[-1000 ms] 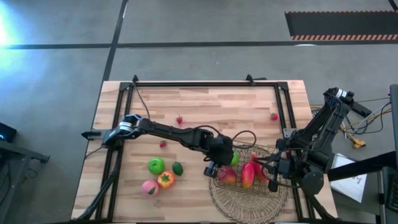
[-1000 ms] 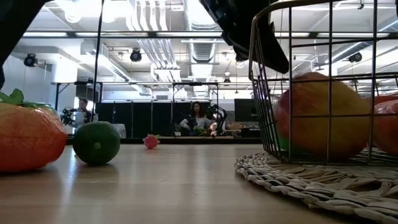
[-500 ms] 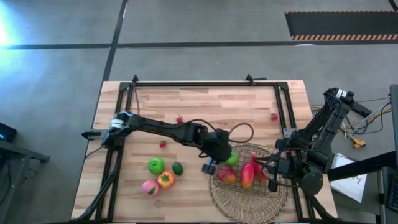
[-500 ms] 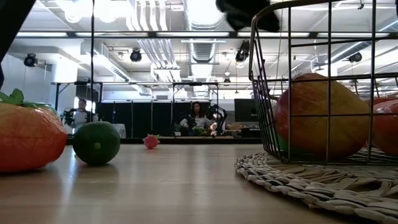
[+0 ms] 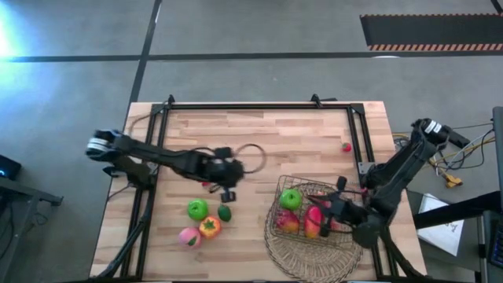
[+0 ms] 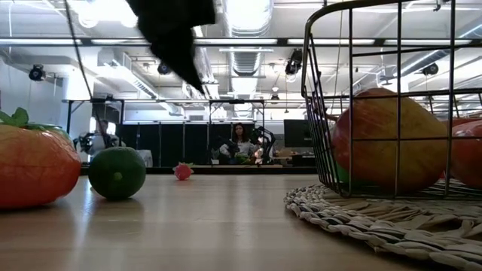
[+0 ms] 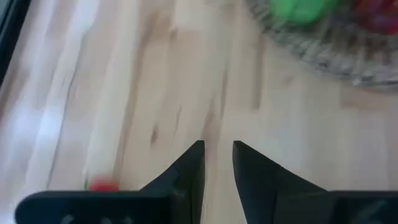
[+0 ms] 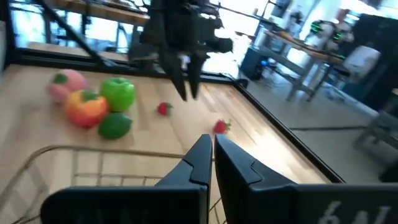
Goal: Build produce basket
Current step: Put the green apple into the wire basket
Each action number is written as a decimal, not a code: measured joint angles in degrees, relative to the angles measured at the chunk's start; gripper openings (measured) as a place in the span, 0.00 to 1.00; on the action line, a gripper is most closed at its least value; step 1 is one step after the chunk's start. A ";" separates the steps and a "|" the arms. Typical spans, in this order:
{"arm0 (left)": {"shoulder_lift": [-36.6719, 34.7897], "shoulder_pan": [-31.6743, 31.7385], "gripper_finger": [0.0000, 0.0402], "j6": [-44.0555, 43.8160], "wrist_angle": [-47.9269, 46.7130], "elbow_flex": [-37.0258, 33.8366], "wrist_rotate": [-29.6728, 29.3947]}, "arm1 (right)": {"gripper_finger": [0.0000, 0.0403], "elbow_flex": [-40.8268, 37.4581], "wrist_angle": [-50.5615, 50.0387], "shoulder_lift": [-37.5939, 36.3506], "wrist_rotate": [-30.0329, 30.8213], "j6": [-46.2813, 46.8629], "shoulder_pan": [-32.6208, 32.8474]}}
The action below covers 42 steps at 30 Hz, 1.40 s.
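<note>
The wire basket (image 5: 310, 214) stands on a round woven mat (image 5: 308, 251) at the near right. In it lie a green apple (image 5: 290, 198) and red and orange pieces (image 5: 314, 220). On the table near left lie a green apple (image 5: 197, 209), a dark green fruit (image 5: 225, 212), an orange one (image 5: 209, 226) and a pink one (image 5: 188, 236). Small red berries (image 8: 164, 109) (image 5: 346, 147) lie apart. My left gripper (image 5: 229, 192) hangs above the wood just beyond these fruits, pointing down, narrowly open and empty (image 7: 217, 149). My right gripper (image 8: 211, 146) is shut over the basket's right side.
A black frame (image 5: 259, 104) runs along the table's far and side edges. A cable loop (image 5: 251, 157) hangs off the left arm. Bare wood lies between the loose fruits and the mat (image 6: 226, 218). People sit in the room far behind.
My left gripper has swung from above the basket's left rim toward the table's left, ending over the wood beside the loose fruits, and it has rolled on the way. My right gripper has crept a little leftward and down over the basket. The fruits have stayed put.
</note>
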 joint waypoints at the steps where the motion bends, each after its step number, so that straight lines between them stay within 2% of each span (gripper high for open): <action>1: -2.79 0.00 0.16 -2.91 0.05 -3.02 -0.69 | 0.03 0.01 1.06 0.91 -0.02 -0.05 -1.48; 5: -14.42 -0.74 0.16 -15.09 -0.16 -13.49 -1.63 | 0.03 0.10 5.88 3.44 -3.38 -2.76 -7.32; 12: -32.09 -9.30 0.16 -33.46 -2.92 -25.38 -0.39 | 0.03 3.42 12.83 7.43 -26.27 -12.65 -19.22; 16: -38.47 -16.95 0.16 -45.67 -7.65 -28.24 0.00 | 0.03 6.26 15.27 11.98 -36.29 -16.76 -25.13; 19: -40.58 -22.96 0.16 -54.54 -11.23 -28.89 1.13 | 0.03 9.42 15.67 16.78 -41.95 -19.02 -28.83; 24: -39.45 -31.62 0.16 -65.67 -13.07 -28.92 1.71 | 0.05 16.82 15.38 26.27 -48.10 -23.68 -32.63; 29: -33.94 -37.02 0.16 -72.63 -13.50 -28.99 2.55 | 0.12 26.85 15.17 34.83 -55.55 -28.41 -35.31; 34: -25.96 -39.85 0.16 -76.06 -13.40 -29.15 2.68 | 0.23 37.12 15.12 42.52 -64.53 -29.70 -37.69; 37: -21.11 -40.19 0.16 -77.53 -13.40 -29.89 1.43 | 0.28 42.61 14.73 46.76 -66.50 -29.93 -38.42; 42: -14.60 -40.17 0.16 -78.92 -9.76 -31.62 -3.81 | 0.35 51.92 9.20 53.18 -68.77 -30.53 -38.88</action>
